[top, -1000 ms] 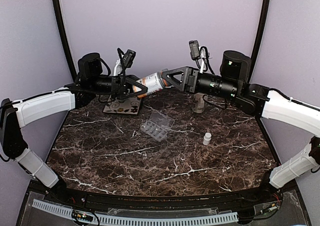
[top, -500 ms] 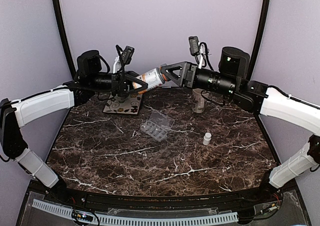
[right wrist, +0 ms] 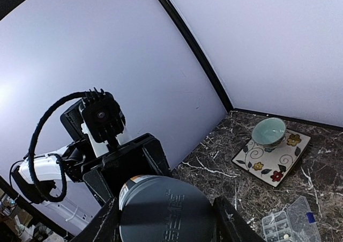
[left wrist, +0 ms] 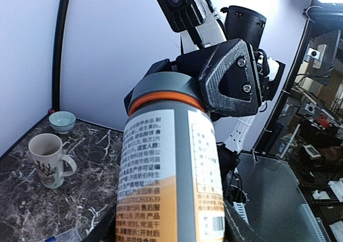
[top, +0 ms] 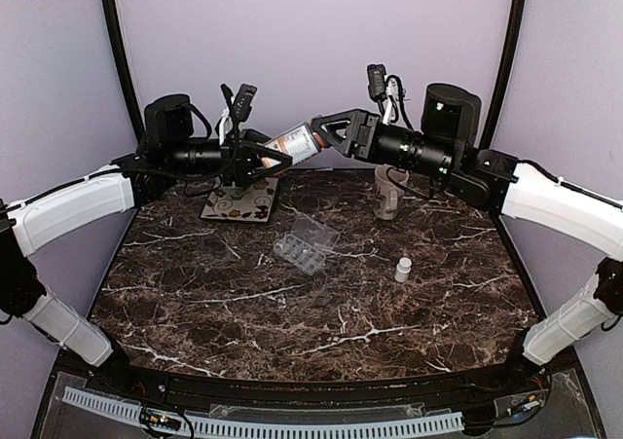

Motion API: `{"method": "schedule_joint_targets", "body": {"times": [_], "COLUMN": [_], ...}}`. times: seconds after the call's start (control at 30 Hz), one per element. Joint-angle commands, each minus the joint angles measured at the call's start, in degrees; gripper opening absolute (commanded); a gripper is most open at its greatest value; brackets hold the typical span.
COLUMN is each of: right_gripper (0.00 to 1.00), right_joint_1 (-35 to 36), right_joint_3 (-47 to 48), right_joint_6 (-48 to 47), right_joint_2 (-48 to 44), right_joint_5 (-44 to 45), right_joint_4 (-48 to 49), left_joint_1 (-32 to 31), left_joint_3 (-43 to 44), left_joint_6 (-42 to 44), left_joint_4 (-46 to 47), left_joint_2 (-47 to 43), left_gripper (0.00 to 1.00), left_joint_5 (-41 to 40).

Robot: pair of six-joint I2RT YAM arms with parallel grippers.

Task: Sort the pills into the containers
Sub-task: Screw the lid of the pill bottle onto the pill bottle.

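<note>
**A:** What are the grippers holding?

**B:** The left gripper (top: 261,159) is clamped round the body of the pill bottle (top: 295,144). The right gripper (top: 326,132) is clamped on its grey cap (right wrist: 163,210), one finger on each side. The bottle hangs in the air between them, above the far edge of the worktop (top: 292,332).

**A:** What has changed in the last second?

**B:** Both arms have carried the bottle a little higher, and its cap end now tips up more toward the right arm. Neither grip has widened or tightened.

**A:** And what does that mean for the sorting?

**B:** The cap still sits on the orange neck, so I judge they are still opening the bottle and no pills have come out. The pill organizer (top: 305,244) lies near the middle of the worktop, where it was, with its lid seemingly folded back. It is well apart from both grippers, and I cannot tell what its cells hold. The small white bottle (top: 402,269) stands beside it toward the right edge and has not moved either.
</note>
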Motion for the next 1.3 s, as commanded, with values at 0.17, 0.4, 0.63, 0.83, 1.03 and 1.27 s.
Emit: {"method": "schedule_joint_targets", "body": {"times": [0.17,0.4,0.63,0.83,1.03,1.27], "right_gripper": [0.09,0.07,0.02,0.0,0.0,0.0], "right_joint_1": [2.5,2.5,2.4,1.8,1.1,0.7], "right_joint_3": [2.8,4.5,6.3,6.5,5.9,5.3], "right_joint_6": [4.1,6.1,7.4,8.6,9.8,11.3], "right_joint_2": [5.3,6.7,8.1,8.7,9.7,10.0], "right_joint_5": [-4.3,-6.6,-7.2,-7.8,-8.5,-8.5], "right_joint_4": [-5.3,-6.8,-10.4,-11.3,-12.0,-11.8], "left_joint_1": [-8.6,-11.0,-15.2,-22.1,-28.0,-33.6], "left_joint_3": [-1.1,-1.3,-3.2,-8.6,-13.9,-19.6], "left_joint_6": [16.1,22.2,30.1,41.4,53.7,69.8], "left_joint_4": [-1.3,-4.0,-4.3,3.1,14.7,37.2], "left_joint_2": [-6.4,-7.0,-8.6,-10.2,-9.7,-5.9], "left_gripper": [0.0,0.0,0.0,0.0,0.0,0.0], "left_joint_5": [-18.6,-22.4,-32.9,-49.4,-64.3,-76.7]}}
